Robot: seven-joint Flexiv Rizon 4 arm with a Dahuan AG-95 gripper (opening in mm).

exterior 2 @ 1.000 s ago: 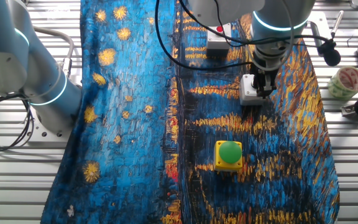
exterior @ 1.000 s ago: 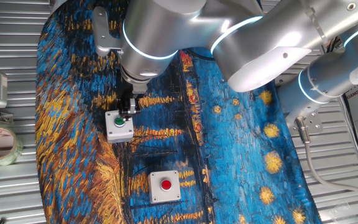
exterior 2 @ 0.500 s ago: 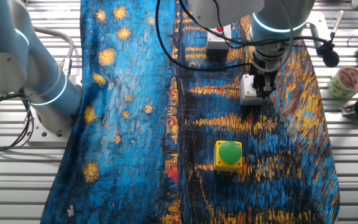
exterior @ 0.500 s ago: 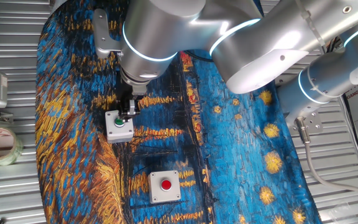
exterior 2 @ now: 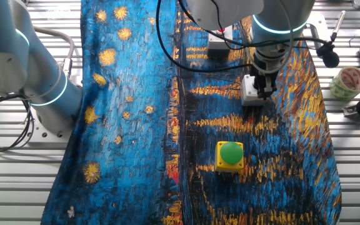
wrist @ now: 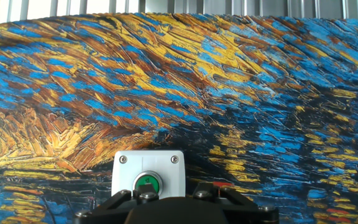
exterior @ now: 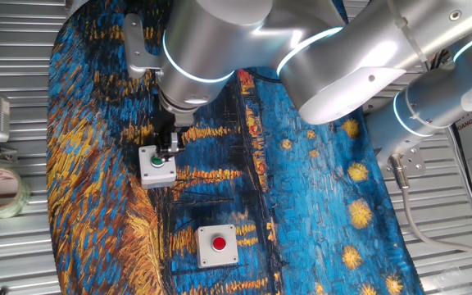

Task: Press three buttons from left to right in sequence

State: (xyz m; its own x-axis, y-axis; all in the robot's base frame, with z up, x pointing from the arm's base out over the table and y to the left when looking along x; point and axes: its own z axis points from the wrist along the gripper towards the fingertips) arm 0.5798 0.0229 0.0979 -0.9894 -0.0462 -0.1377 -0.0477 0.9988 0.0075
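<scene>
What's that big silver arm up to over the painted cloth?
It is pressing buttons in a row. Right now the fingers are just above the grey-white box with the small green button, the middle one. The yellow box with the big green dome sits on one side of it, and the grey-white box with the red button waits on the other, with nothing touching it.
</scene>
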